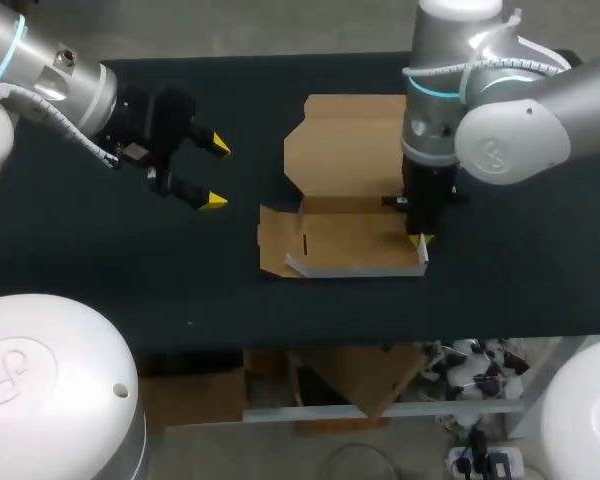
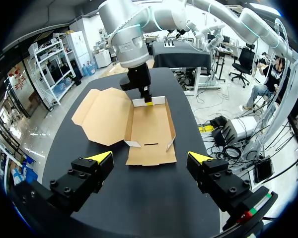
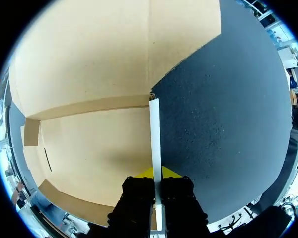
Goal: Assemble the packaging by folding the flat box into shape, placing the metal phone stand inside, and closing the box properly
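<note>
The brown cardboard box [image 1: 345, 235] lies partly folded on the black table, its lid [image 1: 345, 140] spread flat toward the far side. The right gripper [image 1: 420, 240] points straight down at the tray's right end. In the right wrist view the gripper [image 3: 156, 174] is shut on the upright side wall [image 3: 155, 134], one yellow tip on each face. The left gripper [image 1: 216, 173] hovers open well left of the box, holding nothing. From the left wrist view, the box [image 2: 150, 126] lies ahead of the open left gripper [image 2: 150, 157], with the right gripper [image 2: 148, 102] at its far wall. No metal phone stand is in view.
The black table [image 1: 100, 260] is bare cloth around the box. Its front edge [image 1: 280, 345] runs close below the box, with cardboard and cables beneath it.
</note>
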Robot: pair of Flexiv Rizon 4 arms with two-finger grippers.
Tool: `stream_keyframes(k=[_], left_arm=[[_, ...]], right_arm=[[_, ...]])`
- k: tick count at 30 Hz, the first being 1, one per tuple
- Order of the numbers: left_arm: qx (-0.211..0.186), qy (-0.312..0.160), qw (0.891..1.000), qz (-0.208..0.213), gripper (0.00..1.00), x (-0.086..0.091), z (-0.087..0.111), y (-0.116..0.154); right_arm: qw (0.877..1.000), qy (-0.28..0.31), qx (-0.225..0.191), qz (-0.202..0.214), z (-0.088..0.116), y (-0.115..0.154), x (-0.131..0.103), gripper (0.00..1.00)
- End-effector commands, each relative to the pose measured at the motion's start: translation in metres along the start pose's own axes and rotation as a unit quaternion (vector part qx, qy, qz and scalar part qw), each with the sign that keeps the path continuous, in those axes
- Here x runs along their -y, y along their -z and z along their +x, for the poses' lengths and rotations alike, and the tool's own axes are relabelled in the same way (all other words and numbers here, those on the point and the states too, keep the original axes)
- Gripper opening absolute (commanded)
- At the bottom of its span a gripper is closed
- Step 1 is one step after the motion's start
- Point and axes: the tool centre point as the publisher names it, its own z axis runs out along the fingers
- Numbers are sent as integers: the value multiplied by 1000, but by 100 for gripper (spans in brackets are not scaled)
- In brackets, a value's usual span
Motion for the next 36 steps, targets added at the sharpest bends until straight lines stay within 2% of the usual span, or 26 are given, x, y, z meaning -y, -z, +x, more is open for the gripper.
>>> stream_keyframes(k=[1,7,16,21,25,30,36], left_arm=[[-1,0,1000,-2,100,1,0,1],[-1,0,1000,-2,100,1,0,1],[-1,0,1000,-2,100,1,0,1],[-1,0,1000,-2,100,1,0,1],[-1,0,1000,-2,100,1,0,1],[-1,0,1000,-2,100,1,0,1],[-1,0,1000,-2,100,1,0,1]], right_arm=[[1000,-13,28,1,4,-7,-2,0],[998,-33,51,-4,1,-8,-3,0],[990,-78,114,-15,-4,-9,-5,0],[989,-83,120,-19,-5,-9,-5,0],[993,-68,90,-23,-7,-8,-3,0],[999,-23,14,-27,-10,-5,1,0],[999,9,-30,-30,-11,-1,2,0]])
